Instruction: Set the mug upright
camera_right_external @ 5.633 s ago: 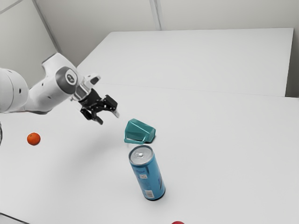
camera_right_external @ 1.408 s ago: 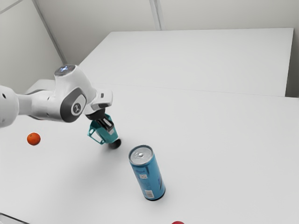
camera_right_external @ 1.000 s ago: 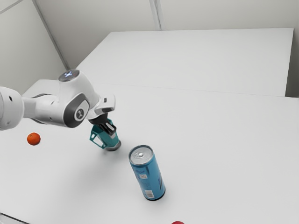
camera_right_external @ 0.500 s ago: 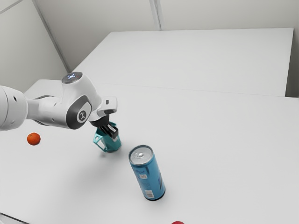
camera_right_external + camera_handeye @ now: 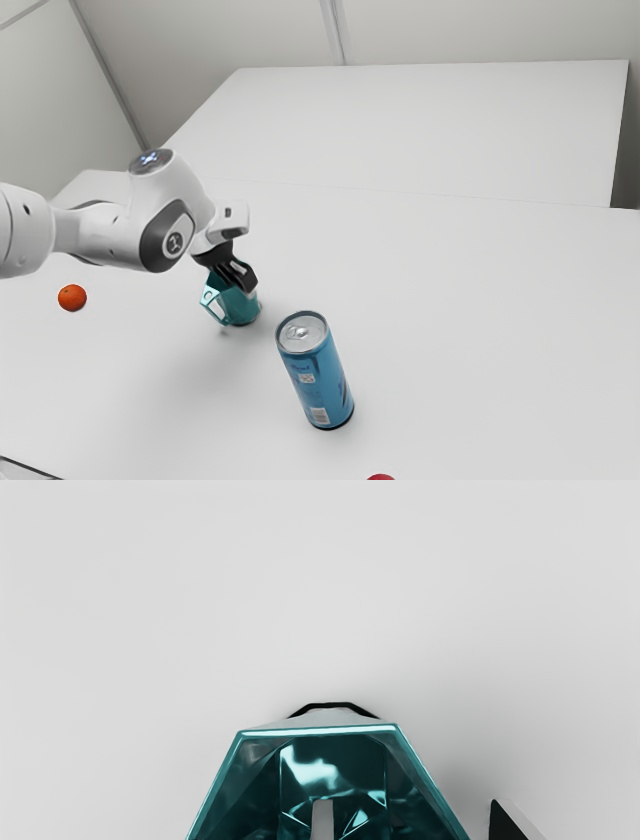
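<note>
A teal mug (image 5: 238, 307) stands upright on a white table (image 5: 450, 300), the robot's fingers (image 5: 322, 822) spread astride its wall, one inside; release appears in hand, a straight lift clear next.

white arm (image 5: 160, 220) comes in from the exterior view's left; black gripper (image 5: 239, 279) points down at its end, at the mouth of a teal mug (image 5: 239, 309). mug under the jaws, base down on the white table (image 5: 480, 320), looks upright; handle toward the exterior view's left. blue can (image 5: 316, 378) upright, near the jaws, off toward the camera and the exterior view's right. red object (image 5: 380, 477), partly cut off, farther from the jaws than the can. orange fruit (image 5: 72, 297) well apart from the jaws, toward the exterior view's left.
</note>
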Controlling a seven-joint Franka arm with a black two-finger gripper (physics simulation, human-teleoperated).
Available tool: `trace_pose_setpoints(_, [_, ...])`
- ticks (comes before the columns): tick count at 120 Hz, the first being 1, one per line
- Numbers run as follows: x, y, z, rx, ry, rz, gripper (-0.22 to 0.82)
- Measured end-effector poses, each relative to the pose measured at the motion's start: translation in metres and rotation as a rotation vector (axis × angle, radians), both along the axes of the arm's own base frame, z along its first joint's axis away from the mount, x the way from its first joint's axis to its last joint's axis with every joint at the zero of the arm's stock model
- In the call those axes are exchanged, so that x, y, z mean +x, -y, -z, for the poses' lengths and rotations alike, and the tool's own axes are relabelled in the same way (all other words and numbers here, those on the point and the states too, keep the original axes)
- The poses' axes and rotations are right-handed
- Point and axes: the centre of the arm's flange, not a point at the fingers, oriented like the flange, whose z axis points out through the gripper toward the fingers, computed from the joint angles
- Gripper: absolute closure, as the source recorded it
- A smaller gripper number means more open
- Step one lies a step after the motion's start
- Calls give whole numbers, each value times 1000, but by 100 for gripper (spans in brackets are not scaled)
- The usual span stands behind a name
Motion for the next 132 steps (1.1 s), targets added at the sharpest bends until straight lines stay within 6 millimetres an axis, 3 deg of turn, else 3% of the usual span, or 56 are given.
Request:
trace_pose_setpoints(39, [-6, 3, -25, -27, 21, 2, 28])
trace_pose_setpoints(57, [-6, 6, -53, -48, 59, 7, 26])
trace_pose_setpoints(80, [29, 20, -136, -54, 134, 14, 13])
trace_pose_setpoints(92, [59, 24, -170, -33, 118, -3, 8])
trace_pose_setpoints(110, [105, 41, -186, 10, 26, -30, 4])
trace_pose_setpoints(132, [109, 34, -195, 21, -87, -80, 2])
